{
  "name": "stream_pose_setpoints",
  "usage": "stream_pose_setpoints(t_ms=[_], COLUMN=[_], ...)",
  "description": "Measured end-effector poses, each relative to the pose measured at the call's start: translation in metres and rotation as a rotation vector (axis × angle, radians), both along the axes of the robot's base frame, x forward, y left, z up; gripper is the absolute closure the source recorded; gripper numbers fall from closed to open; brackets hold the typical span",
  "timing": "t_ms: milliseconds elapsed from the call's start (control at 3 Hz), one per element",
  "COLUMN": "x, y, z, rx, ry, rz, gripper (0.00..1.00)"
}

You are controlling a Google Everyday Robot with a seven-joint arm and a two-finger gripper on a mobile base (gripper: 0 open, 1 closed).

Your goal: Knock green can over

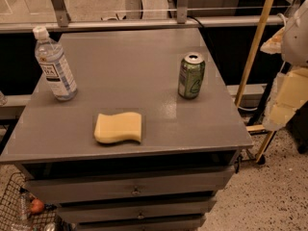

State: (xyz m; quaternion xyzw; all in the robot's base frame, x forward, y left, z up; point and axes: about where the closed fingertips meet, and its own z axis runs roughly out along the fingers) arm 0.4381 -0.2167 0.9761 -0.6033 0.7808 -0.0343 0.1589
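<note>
Green can (191,75): we see it standing up on the right side of the gray table (130,52), with room all around it for a push.
Gripper (288,97): we think it is the pale shape at the right edge, off the table, apart from the can. It is spread.
Water bottle (55,64): standing far left.
Sponge (119,127): lying flat, near the middle.
Next: we guess a side push up high tips the can.

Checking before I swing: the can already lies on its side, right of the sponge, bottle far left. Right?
No: the camera view shows the can standing upright, right of the sponge, bottle far left. The gripper is right of the table, apart from the can.
</note>
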Motion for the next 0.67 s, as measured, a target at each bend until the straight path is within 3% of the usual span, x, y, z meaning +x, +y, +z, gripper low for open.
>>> stream_pose_setpoints(t_ms=[333, 667], x=[0.000, 0.016], y=[0.000, 0.005], z=[0.000, -0.011], rx=[0.000, 0.099], ry=[0.000, -0.021], rz=[0.000, -0.006], gripper=[0.00, 0.00])
